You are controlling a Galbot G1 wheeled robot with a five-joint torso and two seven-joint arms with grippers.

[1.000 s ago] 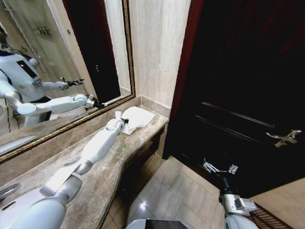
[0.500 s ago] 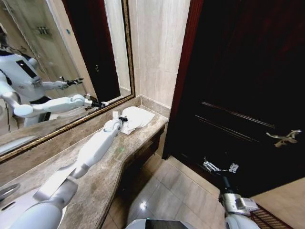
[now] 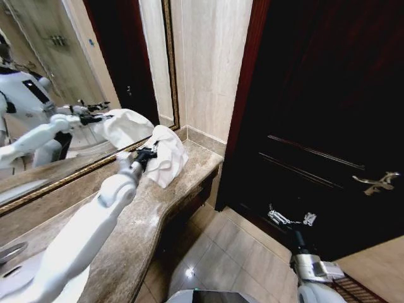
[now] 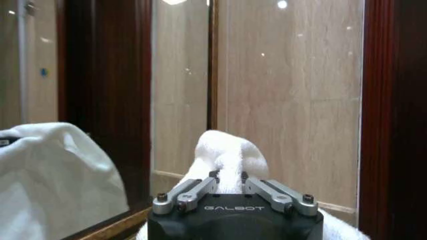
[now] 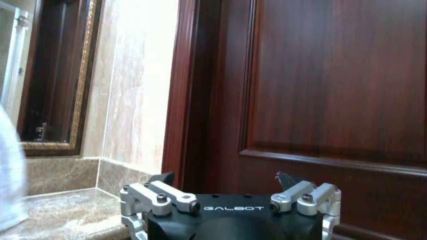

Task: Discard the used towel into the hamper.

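Left tool [image 3: 149, 153] clamped on white towel [image 3: 167, 154], lifted above desk [image 3: 145, 221]; right tool [image 3: 290, 219] open at 5 o'clock.

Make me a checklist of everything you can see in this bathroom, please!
Surface: marble counter, bare near its end.
Job's things: white towel raised off the counter, its lower folds hanging by the countertop; hamper edge at the floor beside the right arm.
Clutter: nothing seen.
Hands: left hand shut on the towel; right hand open, low by the door.
Cables: nothing seen.
Surroundings: mirror above the counter, dark wooden door, tiled floor.
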